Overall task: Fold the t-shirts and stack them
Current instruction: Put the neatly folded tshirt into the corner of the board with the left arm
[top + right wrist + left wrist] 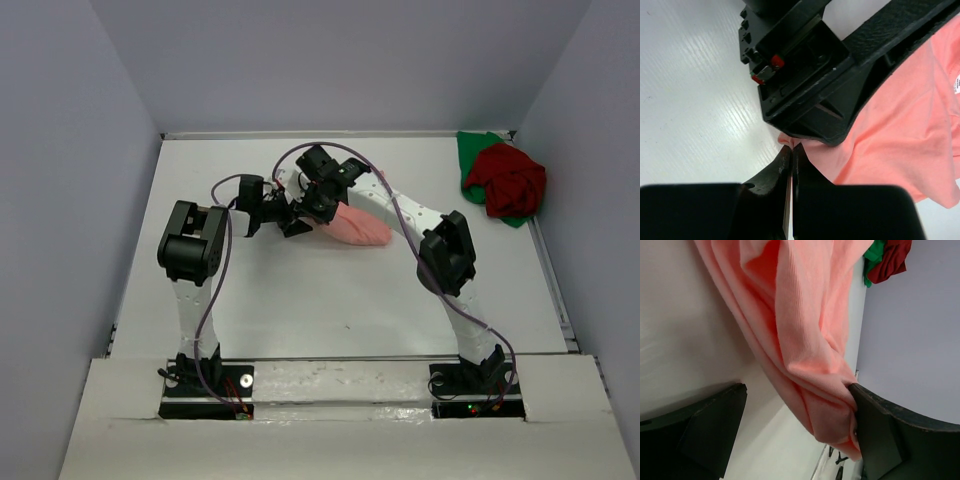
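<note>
From above, both arms (405, 213) hide the left end of the pink shirt (360, 228) on the table (330, 300); the red shirt (510, 178) lies bunched on the green shirt (476, 150), far right. At the left wrist we see the left claw (797, 400) spread, pink cloth between its fingers. At the right wrist, the right claw (791, 148) pinches the shirt's edge.

Top view: bright, even, diffuse light; faint soft shadows on the white table (330, 310); sharp throughout | Left wrist: salmon-pink shirt (805, 340) crisp, ribbing legible; left gripper's fingers (700, 435) dark, soft-edged, featureless | Right wrist: streaked sheen on the table at left; right gripper's fingers (765, 200) underexposed, blurred at the lower edge.
</note>
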You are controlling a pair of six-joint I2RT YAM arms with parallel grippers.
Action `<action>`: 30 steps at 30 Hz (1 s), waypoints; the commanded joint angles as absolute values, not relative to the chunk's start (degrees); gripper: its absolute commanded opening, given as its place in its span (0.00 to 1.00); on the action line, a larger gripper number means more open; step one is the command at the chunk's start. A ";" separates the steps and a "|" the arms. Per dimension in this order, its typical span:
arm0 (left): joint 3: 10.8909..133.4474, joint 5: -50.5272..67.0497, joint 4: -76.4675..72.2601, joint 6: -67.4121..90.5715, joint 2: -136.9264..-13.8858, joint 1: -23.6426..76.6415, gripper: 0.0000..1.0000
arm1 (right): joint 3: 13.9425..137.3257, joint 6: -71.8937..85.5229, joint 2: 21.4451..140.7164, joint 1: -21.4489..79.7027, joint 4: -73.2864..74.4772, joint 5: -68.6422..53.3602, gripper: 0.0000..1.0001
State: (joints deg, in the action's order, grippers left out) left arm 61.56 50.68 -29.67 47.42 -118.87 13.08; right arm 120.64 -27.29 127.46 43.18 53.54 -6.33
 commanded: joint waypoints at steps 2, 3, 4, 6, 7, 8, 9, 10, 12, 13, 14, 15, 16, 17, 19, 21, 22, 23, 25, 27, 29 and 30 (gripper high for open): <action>64.16 47.99 -22.50 44.83 -123.39 13.45 0.99 | 122.52 -26.81 125.33 43.07 54.67 -8.17 0.00; 64.86 47.90 -22.24 44.56 -123.75 13.45 0.99 | 122.00 -26.89 125.07 43.07 54.67 -8.17 0.00; 65.12 47.81 -22.06 44.56 -124.27 13.45 0.99 | 121.82 -26.98 125.07 43.07 54.58 -8.00 0.00; 66.00 47.29 -21.80 44.30 -124.54 13.45 0.99 | 121.21 -27.07 124.81 43.07 54.67 -8.17 0.00; 66.27 47.20 -21.80 44.12 -124.63 13.53 0.99 | 121.11 -27.07 124.72 43.07 54.58 -8.17 0.00; 66.53 47.11 -21.62 43.95 -124.63 13.54 0.99 | 121.11 -26.98 124.72 43.07 54.67 -8.35 0.00; 66.79 46.94 -21.62 43.51 -124.63 13.62 0.99 | 121.11 -27.07 124.63 43.07 54.67 -8.35 0.00; 67.49 47.11 -21.01 42.64 -124.54 13.80 0.99 | 121.11 -27.07 124.72 43.07 54.58 -8.26 0.00; 69.51 46.06 -19.08 39.03 -124.37 14.32 0.99 | 121.11 -27.07 124.63 43.07 54.75 -8.26 0.00; 69.96 45.62 -17.59 38.24 -124.37 14.50 0.99 | 121.11 -26.98 124.72 43.07 54.76 -8.26 0.00; 70.31 45.62 -17.67 37.97 -124.37 14.59 0.99 | 121.03 -27.07 124.72 43.07 54.76 -8.35 0.00; 70.66 45.88 -17.58 37.88 -124.71 14.68 0.92 | 120.94 -27.07 124.63 43.07 54.76 -8.35 0.00; 70.93 45.79 -16.71 37.88 -125.24 14.76 0.87 | 120.85 -27.16 124.63 43.07 54.76 -8.26 0.00; 70.93 45.79 -16.87 38.05 -125.42 14.85 0.82 | 120.76 -27.16 124.45 43.07 54.76 -8.17 0.00; 70.93 45.53 -16.36 38.06 -125.86 15.03 0.59 | 120.59 -27.25 124.37 43.07 54.76 -8.00 0.00; 70.84 45.35 -16.35 38.06 -126.12 15.20 0.40 | 120.32 -27.25 124.19 43.07 54.76 -7.91 0.00; 71.19 44.39 -14.87 37.62 -126.30 15.47 0.10 | 120.24 -27.33 124.02 43.07 54.76 -7.91 0.00; 71.28 44.12 -14.68 37.36 -126.30 15.56 0.00 | 120.06 -27.33 123.93 43.07 54.67 -8.00 0.00; 71.63 43.34 -13.54 36.74 -126.04 15.73 0.00 | 119.45 -27.33 123.75 43.07 54.49 -8.00 0.00; 71.98 42.98 -12.84 35.95 -125.95 16.00 0.00 | 119.09 -27.42 123.58 43.07 54.49 -8.00 0.00; 71.89 43.07 -12.74 35.95 -125.42 16.08 0.00 | 118.92 -27.51 123.57 43.07 54.49 -8.35 0.00; 71.98 42.81 -12.57 35.60 -125.16 16.26 0.00 | 118.83 -27.60 123.57 43.07 54.58 -8.44 0.00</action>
State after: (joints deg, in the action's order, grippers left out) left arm 71.72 48.10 -18.48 39.13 -125.14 15.68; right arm 119.07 -27.24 127.46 43.09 54.13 -7.07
